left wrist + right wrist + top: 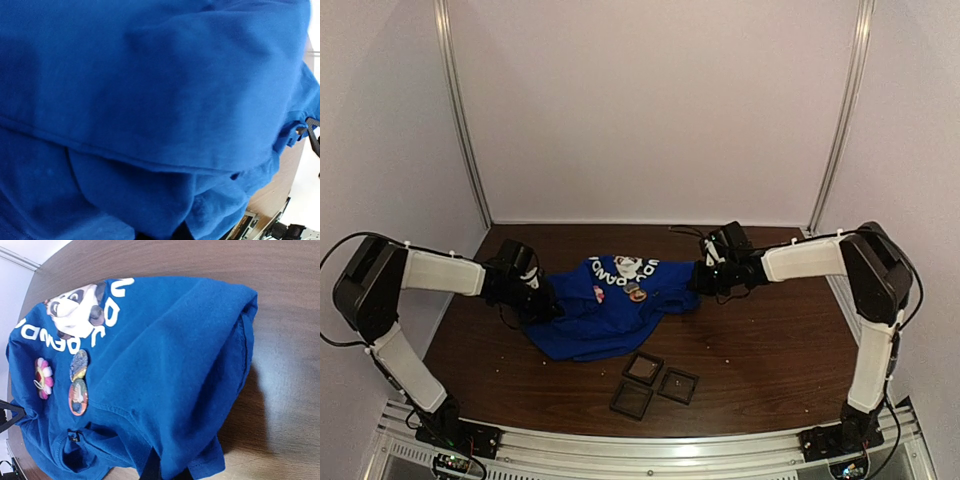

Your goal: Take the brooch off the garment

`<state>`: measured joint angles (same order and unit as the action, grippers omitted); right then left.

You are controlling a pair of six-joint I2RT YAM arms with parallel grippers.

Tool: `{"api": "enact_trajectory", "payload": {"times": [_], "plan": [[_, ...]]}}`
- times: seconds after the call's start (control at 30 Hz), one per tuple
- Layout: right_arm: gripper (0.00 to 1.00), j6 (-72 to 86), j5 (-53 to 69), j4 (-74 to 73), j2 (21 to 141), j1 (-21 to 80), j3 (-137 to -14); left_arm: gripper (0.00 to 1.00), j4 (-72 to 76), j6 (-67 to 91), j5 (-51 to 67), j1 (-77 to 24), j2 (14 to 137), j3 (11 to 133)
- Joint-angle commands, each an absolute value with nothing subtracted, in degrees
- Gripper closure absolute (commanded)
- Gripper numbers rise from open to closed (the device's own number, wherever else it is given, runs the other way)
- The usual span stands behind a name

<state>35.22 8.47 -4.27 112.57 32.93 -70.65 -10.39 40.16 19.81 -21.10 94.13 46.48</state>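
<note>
The garment [605,312] is a royal-blue T-shirt with white lettering and a panda print, bunched up mid-table. Pinned to its chest are a pink-and-white flower brooch [43,377] and two round badges [78,365] [78,396]; from above they show as small spots [599,293] [635,291]. My left gripper [545,305] is shut on the garment's left side, and blue cloth [150,110] fills its wrist view. My right gripper [696,284] is shut on the right edge, with cloth [170,380] draped over its dark fingers [150,471].
Three small square black trays [643,367] [678,384] [631,399] lie on the dark wooden table [770,340], in front of the shirt. White walls stand behind and at both sides. A metal rail [650,450] runs along the near edge.
</note>
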Motion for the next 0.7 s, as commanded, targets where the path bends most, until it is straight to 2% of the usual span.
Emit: {"api": "enact_trajectory", "payload": {"times": [0.0,0.13,0.47,0.67], "plan": [[1.00,33.8,6.5,-7.8,104.8,32.5,-74.8,1.00,-9.7,41.5,19.6,-21.2,87.4,50.7],[1.00,31.9,5.0,-10.7,98.4,32.6,-77.9,1.00,-15.3,40.1,17.4,-20.5,79.2,55.6],[1.00,28.9,4.6,-13.7,80.4,33.0,-81.0,1.00,-26.4,38.9,21.4,-13.3,58.3,63.7],[1.00,29.6,4.0,-10.5,79.4,33.1,-82.1,1.00,-30.2,37.1,21.5,-12.9,56.7,68.5]]}}
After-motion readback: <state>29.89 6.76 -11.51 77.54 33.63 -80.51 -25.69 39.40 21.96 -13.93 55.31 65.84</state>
